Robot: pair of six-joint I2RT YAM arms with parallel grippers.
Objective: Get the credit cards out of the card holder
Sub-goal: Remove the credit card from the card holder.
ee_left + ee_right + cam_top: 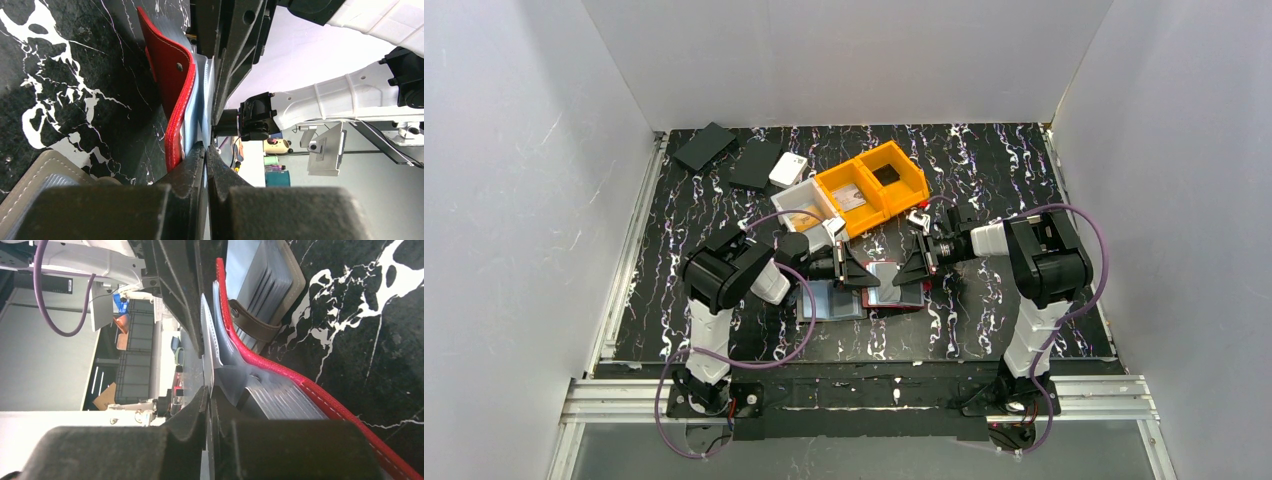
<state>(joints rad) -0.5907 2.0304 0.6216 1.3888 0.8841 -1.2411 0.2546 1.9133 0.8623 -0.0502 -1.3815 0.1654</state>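
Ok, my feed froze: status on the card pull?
Left gripper shut on clear sleeve of red leather card holder. Right gripper pinching thin pale sheet, card or sleeve unclear. Tan card holder alongside, not blocking.

Robotics lab test cell. The black marbled tabletop (pixel 984 170) is being enclosed by plain white panels (pixel 524 200) and edged by aluminium rails (pixel 614 395). Stacked grey storage crates (pixel 132 375) are being seen beyond it in the right wrist view.

1 high camera overlooks the black marbled tabletop (pixel 994 170); 2 wrist cameras face each other, close on the red leather card holder (pixel 172 80).
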